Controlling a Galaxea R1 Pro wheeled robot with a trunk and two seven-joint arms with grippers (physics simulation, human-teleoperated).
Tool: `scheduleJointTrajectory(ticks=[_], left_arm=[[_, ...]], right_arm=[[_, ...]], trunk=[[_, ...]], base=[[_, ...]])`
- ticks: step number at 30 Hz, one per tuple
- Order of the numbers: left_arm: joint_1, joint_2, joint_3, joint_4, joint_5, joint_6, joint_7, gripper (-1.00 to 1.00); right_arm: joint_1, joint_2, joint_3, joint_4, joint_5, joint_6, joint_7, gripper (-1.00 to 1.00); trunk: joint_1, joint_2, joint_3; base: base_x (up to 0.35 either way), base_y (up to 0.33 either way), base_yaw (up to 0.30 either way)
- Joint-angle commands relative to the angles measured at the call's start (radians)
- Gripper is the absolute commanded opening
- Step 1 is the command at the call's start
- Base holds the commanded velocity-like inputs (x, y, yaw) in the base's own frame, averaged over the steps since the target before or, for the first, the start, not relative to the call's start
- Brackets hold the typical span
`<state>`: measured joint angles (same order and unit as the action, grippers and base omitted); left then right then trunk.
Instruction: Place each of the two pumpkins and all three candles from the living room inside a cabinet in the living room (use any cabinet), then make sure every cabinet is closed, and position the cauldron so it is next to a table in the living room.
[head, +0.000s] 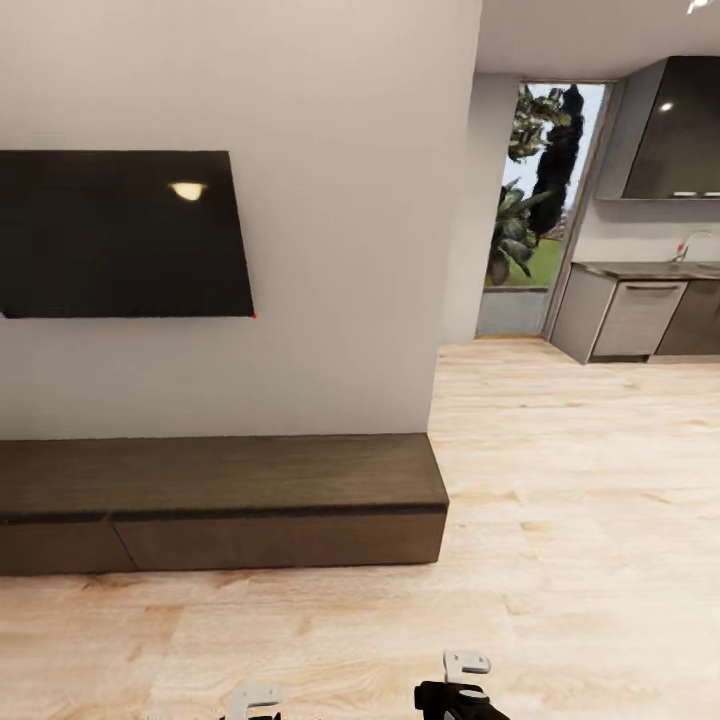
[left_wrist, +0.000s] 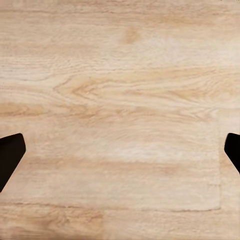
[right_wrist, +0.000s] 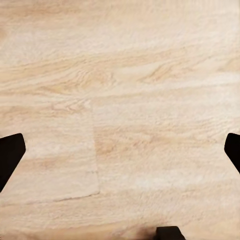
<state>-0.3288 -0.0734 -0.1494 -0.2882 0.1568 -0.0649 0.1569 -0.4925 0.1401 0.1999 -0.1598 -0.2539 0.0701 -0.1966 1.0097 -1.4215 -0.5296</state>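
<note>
Your left gripper (left_wrist: 120, 150) and right gripper (right_wrist: 120, 150) point down at the pale wood-plank floor (head: 560, 560), fingers spread, holding nothing; the long dark-brown cabinet (head: 220, 500) sits ahead, shut.

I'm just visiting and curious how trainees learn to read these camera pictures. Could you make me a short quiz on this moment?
1. True or false: the cabinet has a drawer pulled out.
2. What hangs on the wall above it? A) mirror B) dark screen C) shelf
3. What lies between the left gripper fingertips and the right gripper fingertips?

Key: 1 false, the fronts sit flush. 2 B, the dark screen. 3 Nothing but the wood floor beyond them; both are open.
</note>
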Motion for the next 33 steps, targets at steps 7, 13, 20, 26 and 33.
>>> scheduleJointTrajectory(ticks=[7,13,20,26,33], left_arm=[[-0.001,0.001,-0.009,0.001,0.01,-0.004,0.006,1.0],[-0.001,0.001,-0.009,0.001,0.01,-0.004,0.006,1.0],[-0.001,0.001,-0.009,0.001,0.01,-0.004,0.006,1.0],[-0.001,0.001,-0.009,0.001,0.009,-0.004,0.006,1.0],[-0.001,0.001,-0.009,0.001,0.01,-0.004,0.006,1.0]], right_arm=[[0.0,0.003,0.009,-0.003,-0.008,0.009,-0.009,1.0],[0.0,0.004,0.009,-0.003,-0.008,0.008,-0.01,1.0],[0.0,0.004,0.009,-0.003,-0.008,0.007,-0.011,1.0],[0.0,0.004,0.009,-0.003,-0.008,0.007,-0.01,1.0],[0.0,0.004,0.009,-0.004,-0.008,0.007,-0.009,1.0]], trunk=[[0.0,-0.001,-0.001],[0.0,-0.001,-0.001],[0.0,-0.001,-0.001],[0.0,-0.001,-0.001],[0.0,-0.001,-0.001]], base=[[0.0,0.0,0.076],[0.0,0.0,0.003],[0.0,0.015,0.0],[0.0,0.082,0.0],[0.0,0.005,0.0]])
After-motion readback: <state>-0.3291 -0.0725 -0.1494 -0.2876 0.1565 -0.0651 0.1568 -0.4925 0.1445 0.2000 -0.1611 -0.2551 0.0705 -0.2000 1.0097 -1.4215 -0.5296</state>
